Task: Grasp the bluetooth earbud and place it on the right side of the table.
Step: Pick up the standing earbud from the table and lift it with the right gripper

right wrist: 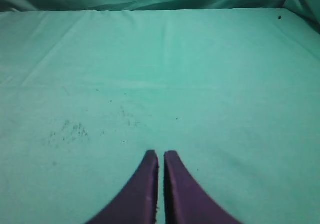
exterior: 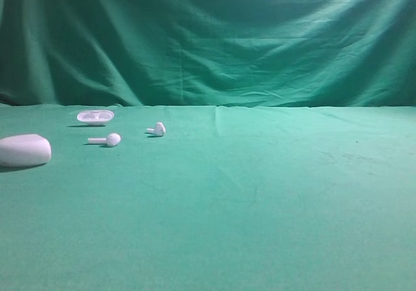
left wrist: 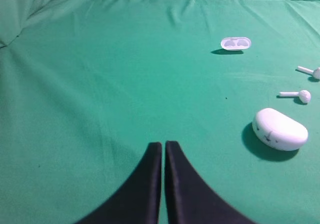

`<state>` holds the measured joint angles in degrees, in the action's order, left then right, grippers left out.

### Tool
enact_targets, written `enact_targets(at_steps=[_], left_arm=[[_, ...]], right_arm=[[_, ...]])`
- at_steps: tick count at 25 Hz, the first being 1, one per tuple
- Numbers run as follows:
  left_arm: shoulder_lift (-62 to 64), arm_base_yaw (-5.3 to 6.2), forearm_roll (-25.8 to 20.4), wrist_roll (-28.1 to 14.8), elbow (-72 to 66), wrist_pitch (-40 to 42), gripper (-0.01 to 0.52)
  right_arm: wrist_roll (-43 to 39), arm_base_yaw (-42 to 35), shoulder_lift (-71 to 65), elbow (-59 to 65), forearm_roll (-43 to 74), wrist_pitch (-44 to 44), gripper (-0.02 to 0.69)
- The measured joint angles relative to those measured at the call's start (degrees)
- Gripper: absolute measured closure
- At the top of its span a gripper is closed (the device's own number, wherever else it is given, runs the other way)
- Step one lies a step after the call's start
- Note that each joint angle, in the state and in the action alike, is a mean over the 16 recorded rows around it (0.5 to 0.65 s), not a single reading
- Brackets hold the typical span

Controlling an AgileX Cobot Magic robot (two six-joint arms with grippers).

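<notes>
The bluetooth earbud (exterior: 159, 129), tiny, white and short-stemmed, lies on the green table (exterior: 260, 193) at the left. In the left wrist view the earbud (left wrist: 311, 72) sits at the right edge, partly cut off. My left gripper (left wrist: 163, 144) is shut with nothing in it, low over bare cloth, well to the left of the earbud and nearer the camera. My right gripper (right wrist: 161, 153) is also shut and holds nothing, over bare green cloth (right wrist: 160, 74). Neither gripper shows in the exterior view.
A twin earbud (exterior: 107, 139) with a longer stem lies left of the target, also seen as the twin earbud (left wrist: 297, 95). Behind it is an oval white case tray (exterior: 95, 116) (left wrist: 235, 43). A rounded white case (exterior: 24, 150) (left wrist: 279, 129) lies at the far left. A green backdrop (exterior: 208, 37) hangs behind.
</notes>
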<state>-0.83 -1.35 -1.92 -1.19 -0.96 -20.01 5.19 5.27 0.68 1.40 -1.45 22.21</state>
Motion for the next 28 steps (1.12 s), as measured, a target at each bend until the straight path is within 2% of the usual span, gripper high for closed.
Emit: enact_targets(at_steps=[18, 22, 28], left_arm=[[0.0, 0.0, 0.0, 0.0, 0.0, 0.0, 0.514], [0.0, 0.0, 0.0, 0.0, 0.0, 0.0, 0.514], [0.0, 0.0, 0.0, 0.0, 0.0, 0.0, 0.514]], right_arm=[[0.42, 0.0, 0.0, 0.06, 0.66, -1.77, 0.665], [-0.21, 0.0, 0.0, 0.11, 0.7, -7.39, 0.665], [-1.15, 0.0, -0.06, -0.26, -2.05, -20.38, 0.665]])
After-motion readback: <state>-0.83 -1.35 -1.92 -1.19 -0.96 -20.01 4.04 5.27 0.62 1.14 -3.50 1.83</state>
